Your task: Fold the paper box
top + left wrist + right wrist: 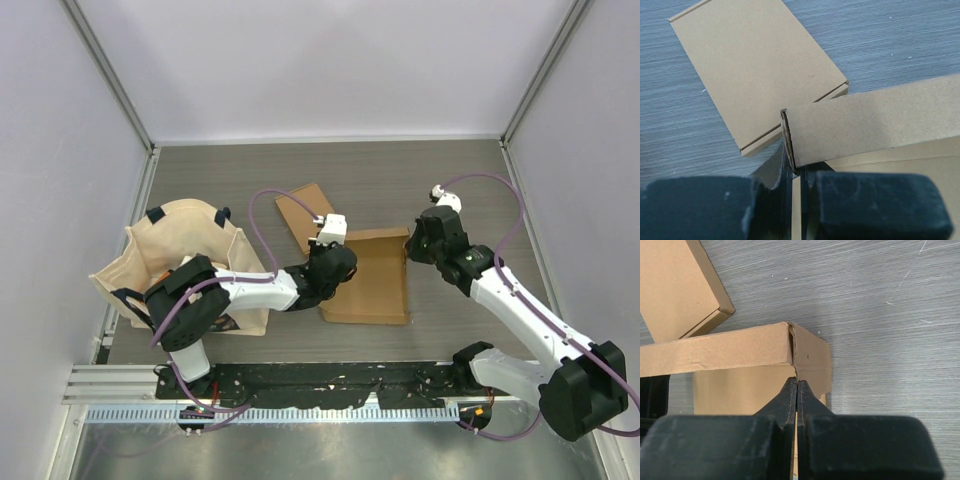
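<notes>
The left gripper point(799, 172) and right gripper point(797, 386) are each clamping one end of the raised wall of the brown cardboard box point(375, 290). The wall-raising step looks to be under way. Next, the side walls are probably needing folding upright.

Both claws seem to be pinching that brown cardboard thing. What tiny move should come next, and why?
Probably swing both ends together, tipping the raised long wall of the brown cardboard box slightly inward over its base. The left end effector and right end effector are each shut on one corner of that wall, which stands upright and unlocked.
</notes>
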Available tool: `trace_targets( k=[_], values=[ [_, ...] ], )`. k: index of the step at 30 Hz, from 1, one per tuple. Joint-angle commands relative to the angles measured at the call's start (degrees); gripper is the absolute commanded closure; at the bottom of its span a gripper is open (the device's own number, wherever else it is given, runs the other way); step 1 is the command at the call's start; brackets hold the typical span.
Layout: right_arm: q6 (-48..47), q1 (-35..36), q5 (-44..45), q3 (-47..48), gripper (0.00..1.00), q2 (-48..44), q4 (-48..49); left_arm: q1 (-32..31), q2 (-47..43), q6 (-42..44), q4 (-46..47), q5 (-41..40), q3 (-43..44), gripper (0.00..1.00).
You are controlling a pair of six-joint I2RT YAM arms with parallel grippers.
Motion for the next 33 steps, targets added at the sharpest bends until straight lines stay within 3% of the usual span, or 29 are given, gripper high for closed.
trace_targets(
  k=[1, 8, 14, 16, 20, 23, 27, 33],
  values=[
    [0.8, 0.5, 1.1, -2.4, 0.99, -2.8, 5.3, -0.6, -1.6, 0.7, -4.3, 2.6, 0.2, 0.91],
    [-1.7, 0.5, 4.6, -4.6, 0.99, -4.3, 6.2, -0.6, -10.1, 0.4, -7.7, 5.7, -2.1, 0.52],
    [-0.8, 0.4, 5.4, -5.1, 0.99, -5.5, 6.6, -0.8, -22.8, -2.2, -9.3, 11.8, -7.6, 0.45],
    [-0.7, 0.5, 5.1, -5.2, 0.99, -5.7, 6.7, -1.0, -25.3, -1.3, -4.7, 16.5, -9.5, 0.47],
    [0.0, 0.7, 4.7, -5.4, 0.99, -5.4, 7.4, -1.4, -24.2, 2.4, 9.5, 35.3, -13.2, 0.79],
    [0.6, 0.6, 4.2, -5.2, 0.99, -4.8, 7.8, -2.4, -16.1, 2.9, 12.6, 40.7, -8.6, 0.92],
    [2.5, 0.6, 3.4, -4.7, 0.99, -4.1, 8.2, -5.0, -6.3, 5.1, 20.0, 45.2, -4.2, 0.94],
    [4.1, 0.8, 2.6, -3.7, 0.99, -3.4, 7.5, -6.7, 6.5, 2.8, 23.5, 45.2, 2.8, 1.00]
  ],
)
